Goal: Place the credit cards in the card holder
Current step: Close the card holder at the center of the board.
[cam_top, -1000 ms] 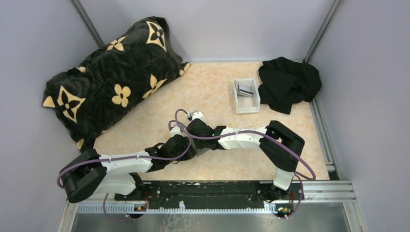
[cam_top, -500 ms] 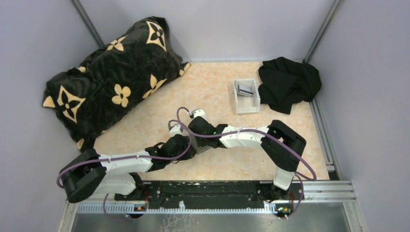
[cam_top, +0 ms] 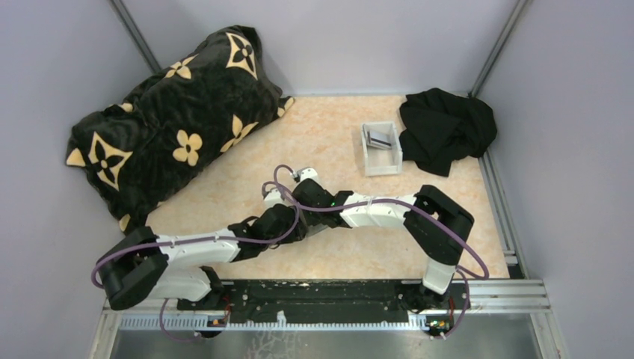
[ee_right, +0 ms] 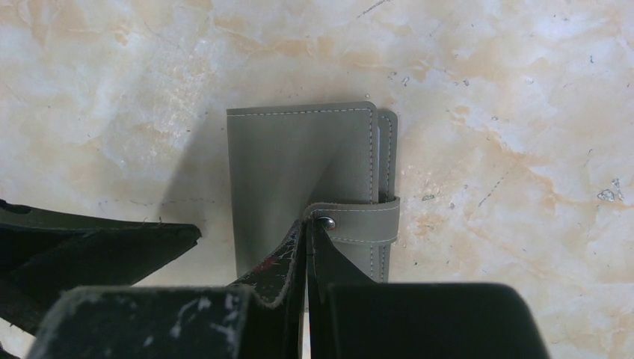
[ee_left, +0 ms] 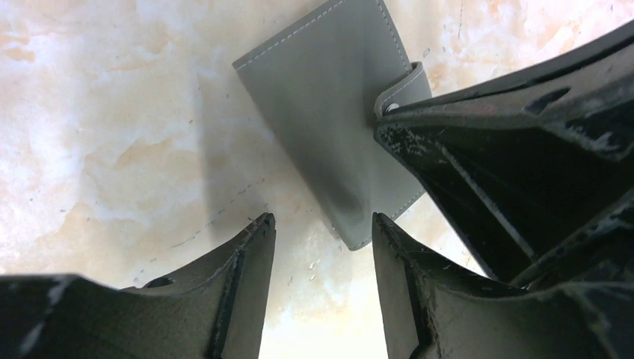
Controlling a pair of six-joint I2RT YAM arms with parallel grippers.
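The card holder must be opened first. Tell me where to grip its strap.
Probably pinch the strap at its free end by the snap, coming from above on the spine side: the card holder lies flat and shut, so only that end can lift.

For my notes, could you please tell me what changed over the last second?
The left hand opened its jaws, holding nothing, and its arm edged slightly forward. The right hand stayed shut at the snap of the closed card holder. The white tray and black cloth stayed put.

Up top, the fixed camera looks down over the whole table [cam_top: 329, 142] from the near side; both wrist cameras point down, very close, sharing the grey wallet [ee_right: 299, 172].
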